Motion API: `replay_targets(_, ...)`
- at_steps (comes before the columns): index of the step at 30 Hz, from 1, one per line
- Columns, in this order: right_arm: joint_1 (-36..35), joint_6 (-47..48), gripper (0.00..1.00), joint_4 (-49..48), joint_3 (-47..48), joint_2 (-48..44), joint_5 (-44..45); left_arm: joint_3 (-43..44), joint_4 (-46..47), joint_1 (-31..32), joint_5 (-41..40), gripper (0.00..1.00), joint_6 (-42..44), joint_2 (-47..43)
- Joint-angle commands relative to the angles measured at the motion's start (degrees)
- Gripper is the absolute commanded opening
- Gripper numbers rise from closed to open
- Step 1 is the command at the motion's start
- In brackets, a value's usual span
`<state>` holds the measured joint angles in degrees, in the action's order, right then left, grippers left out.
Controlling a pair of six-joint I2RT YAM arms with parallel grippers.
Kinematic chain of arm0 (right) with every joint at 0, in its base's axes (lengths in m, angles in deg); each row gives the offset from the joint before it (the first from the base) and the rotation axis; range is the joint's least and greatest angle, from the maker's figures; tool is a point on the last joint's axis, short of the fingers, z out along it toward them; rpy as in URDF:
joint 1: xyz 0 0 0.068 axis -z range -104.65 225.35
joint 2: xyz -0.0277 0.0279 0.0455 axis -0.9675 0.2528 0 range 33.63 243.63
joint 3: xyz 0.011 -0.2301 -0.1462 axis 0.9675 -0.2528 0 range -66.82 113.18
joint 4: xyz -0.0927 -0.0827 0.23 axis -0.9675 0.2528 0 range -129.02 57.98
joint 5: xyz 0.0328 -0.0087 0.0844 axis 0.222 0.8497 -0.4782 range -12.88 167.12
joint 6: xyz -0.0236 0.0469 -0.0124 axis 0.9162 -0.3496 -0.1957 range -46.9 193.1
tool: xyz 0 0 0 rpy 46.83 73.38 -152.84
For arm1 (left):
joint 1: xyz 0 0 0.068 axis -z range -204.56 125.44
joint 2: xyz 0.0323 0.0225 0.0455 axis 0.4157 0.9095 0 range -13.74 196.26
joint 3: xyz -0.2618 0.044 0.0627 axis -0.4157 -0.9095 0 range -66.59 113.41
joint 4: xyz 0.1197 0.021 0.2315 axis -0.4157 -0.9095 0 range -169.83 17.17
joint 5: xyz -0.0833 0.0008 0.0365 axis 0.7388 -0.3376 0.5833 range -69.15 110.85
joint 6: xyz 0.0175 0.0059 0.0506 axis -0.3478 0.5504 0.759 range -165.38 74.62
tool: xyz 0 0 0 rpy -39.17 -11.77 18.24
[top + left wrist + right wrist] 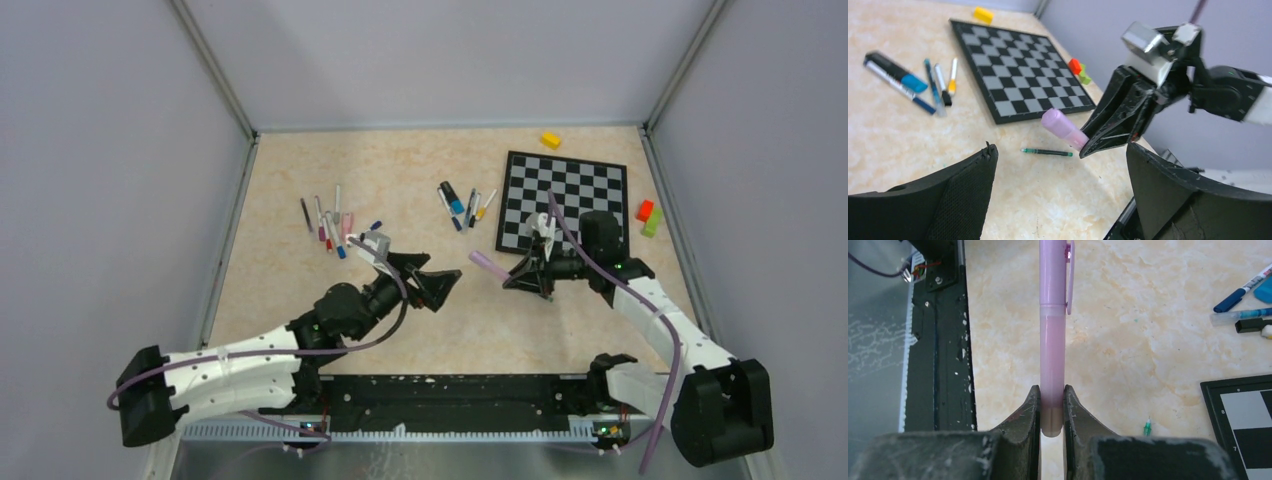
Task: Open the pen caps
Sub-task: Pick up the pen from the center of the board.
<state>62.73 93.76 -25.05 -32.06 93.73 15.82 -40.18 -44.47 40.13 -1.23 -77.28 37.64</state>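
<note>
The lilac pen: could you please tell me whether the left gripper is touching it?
Apart. The top view shows bare table between the left gripper and the lilac pen; its fingers stand wide open.

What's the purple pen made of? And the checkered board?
The purple pen looks like plastic: its barrel is frosted and see-through, its cap smooth and opaque lilac. The checkered board seems a thin, stiff sheet, perhaps card or plastic; its matte squares barely shine.

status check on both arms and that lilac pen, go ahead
Right gripper shut on lilac pen, barrel end. Left gripper open, empty, facing the cap. Cap on. Nothing between them.
</note>
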Motion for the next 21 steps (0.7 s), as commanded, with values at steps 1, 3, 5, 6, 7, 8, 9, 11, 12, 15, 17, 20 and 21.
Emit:
replay_targets(1,0.7,20.9,0.0,12.5,2.8,-2.3,-4.2,-3.7,4.0,-2.7,16.3,0.99,11.8,-8.3)
replay_targets(3,0.8,26.2,0.0,15.5,2.7,-2.2,-5.3,-4.2,2.4,-4.1,22.8,0.99,13.0,-10.2)
replay_targets(5,0.8,31.0,0.0,17.4,2.1,-2.3,-5.0,-3.9,0.1,-5.4,28.5,0.99,13.3,-10.5)
replay_targets(6,0.8,32.9,0.0,18.4,1.9,-2.3,-4.6,-3.7,-0.6,-6.0,30.8,0.99,13.2,-10.3)
replay_targets(7,0.8,34.7,0.0,19.0,1.8,-2.3,-4.2,-3.5,-0.9,-6.7,32.5,0.99,13.0,-9.7)
replay_targets(8,0.8,36.0,0.0,19.6,1.7,-2.3,-4.1,-3.5,-0.8,-7.4,34.5,0.99,12.6,-9.1)
replay_targets(9,0.8,37.4,0.0,20.4,1.7,-2.3,-4.0,-3.3,-0.5,-8.1,35.9,0.99,12.1,-8.1)
replay_targets(11,0.8,39.4,0.0,21.5,1.4,-2.4,-4.2,-3.1,1.0,-9.0,38.2,0.99,10.9,-5.8)
replay_targets(12,0.8,40.5,0.0,22.2,1.2,-2.4,-4.3,-2.9,1.8,-9.2,38.9,0.99,10.3,-4.4)
replay_targets(15,0.7,43.0,0.0,23.8,0.9,-2.3,-4.9,-2.0,4.6,-9.6,39.9,0.99,7.7,0.4)
replay_targets(17,0.8,43.1,0.0,24.7,1.2,-2.1,-5.5,-1.2,6.6,-9.9,40.4,0.99,6.0,3.9)
replay_targets(20,0.8,43.1,0.0,25.6,1.6,-1.7,-6.3,-1.1,11.7,-10.3,42.3,0.99,3.9,8.9)
replay_targets(21,0.8,43.0,0.0,25.9,1.7,-1.6,-6.5,-1.1,13.6,-10.5,43.1,0.99,3.3,10.2)
